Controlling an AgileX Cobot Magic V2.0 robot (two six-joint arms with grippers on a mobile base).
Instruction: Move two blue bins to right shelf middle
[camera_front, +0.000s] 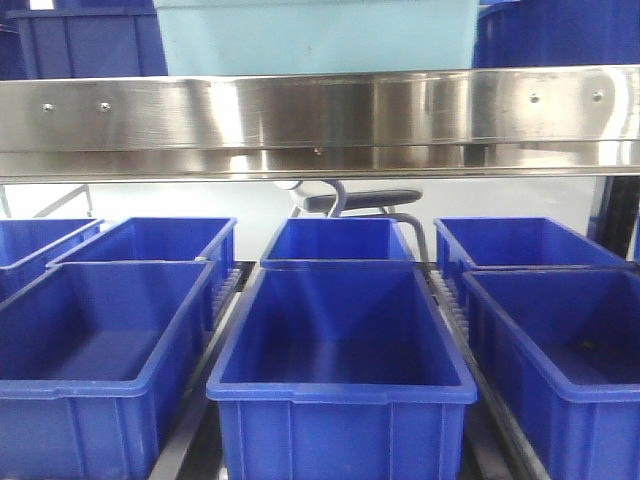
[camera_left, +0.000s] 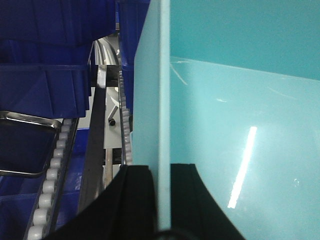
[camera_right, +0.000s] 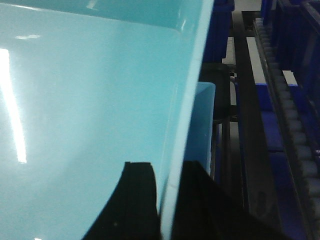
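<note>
1. Shelf rail (camera_front: 320, 110) of brushed steel runs across the whole front view, and I place everything else by it.
2. One pale aqua bin (camera_front: 315, 35) shows just above the rail, over its middle. The rail hides the bin's base, so I cannot tell whether it rests on the level or hangs from my grip.
3. My left gripper (camera_left: 161, 172) is clamped on the bin's left wall, with one black finger (camera_left: 135, 200) outside, the other inside, and both against the plastic.
4. My right gripper (camera_right: 167, 172) is clamped the same way on the bin's right wall, its fingers straddling the thin rim.
5. Above the rail, royal-blue bins (camera_front: 85, 40) stand just beside the aqua bin on either side.
6. Below the rail, lower royal-blue bins (camera_front: 340, 350) sit in three lanes with their open tops up.
7. A grey chair (camera_front: 365, 200) shows just under the rail, behind those lanes.
8. White rollers (camera_left: 47, 190) run alongside the aqua bin in my left wrist view.
</note>
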